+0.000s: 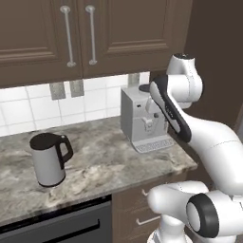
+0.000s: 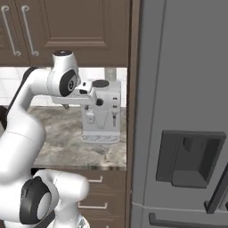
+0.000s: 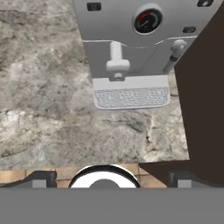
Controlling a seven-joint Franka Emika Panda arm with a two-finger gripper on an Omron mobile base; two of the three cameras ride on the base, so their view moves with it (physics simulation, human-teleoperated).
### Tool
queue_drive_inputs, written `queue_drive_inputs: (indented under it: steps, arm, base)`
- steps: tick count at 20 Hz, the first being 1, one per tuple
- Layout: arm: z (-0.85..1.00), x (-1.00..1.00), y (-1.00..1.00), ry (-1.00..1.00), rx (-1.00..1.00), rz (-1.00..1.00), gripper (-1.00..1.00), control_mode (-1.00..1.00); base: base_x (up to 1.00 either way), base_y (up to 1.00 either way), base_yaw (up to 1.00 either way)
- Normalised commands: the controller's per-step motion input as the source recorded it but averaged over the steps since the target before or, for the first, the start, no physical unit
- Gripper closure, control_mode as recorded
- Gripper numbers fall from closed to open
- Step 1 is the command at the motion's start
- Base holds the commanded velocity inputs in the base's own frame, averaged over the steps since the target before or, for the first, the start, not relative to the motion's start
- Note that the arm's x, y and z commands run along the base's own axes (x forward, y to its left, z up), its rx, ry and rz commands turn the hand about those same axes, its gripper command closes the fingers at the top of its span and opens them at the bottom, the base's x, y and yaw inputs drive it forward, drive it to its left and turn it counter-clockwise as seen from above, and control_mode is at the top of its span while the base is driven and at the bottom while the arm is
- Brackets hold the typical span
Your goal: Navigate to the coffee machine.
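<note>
In the left base view, the coffee machine (image 1: pixel 138 118) is seen standing at the right end of the marbled tabletop (image 1: pixel 99 166), against the tiled wall and under the dark wall cabinets (image 1: pixel 95 33). Part of its front is covered by the raised arm. A silver kettle (image 1: pixel 48 159) with a black handle is placed well apart from it, toward the left of the tabletop.

In the right base view, the coffee machine (image 2: pixel 107 113) is found just left of the tall grey refrigerator (image 2: pixel 182 111), separated from it by a dark side panel. The hand (image 2: pixel 67 106) is held at the machine's upper left; its fingers are too small here, so whether they are spread or closed cannot be told.

In the hand view, the coffee machine (image 3: pixel 131 39) is seen from above and in front, with its gauge, spout and grated drip tray (image 3: pixel 131 97) facing the camera.
</note>
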Motion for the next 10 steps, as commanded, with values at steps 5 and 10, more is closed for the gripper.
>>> queue_drive_inputs:
  steps: [5,10]
  arm:
    - [0.00,0.00,0.00,0.00,0.00,0.00,-1.00,1.00]
    - [0.00,0.00,0.00,0.00,0.00,0.00,-1.00,1.00]
  base:
    - [0.31,-0.34,0.11]
    - [0.25,-0.32,0.09]
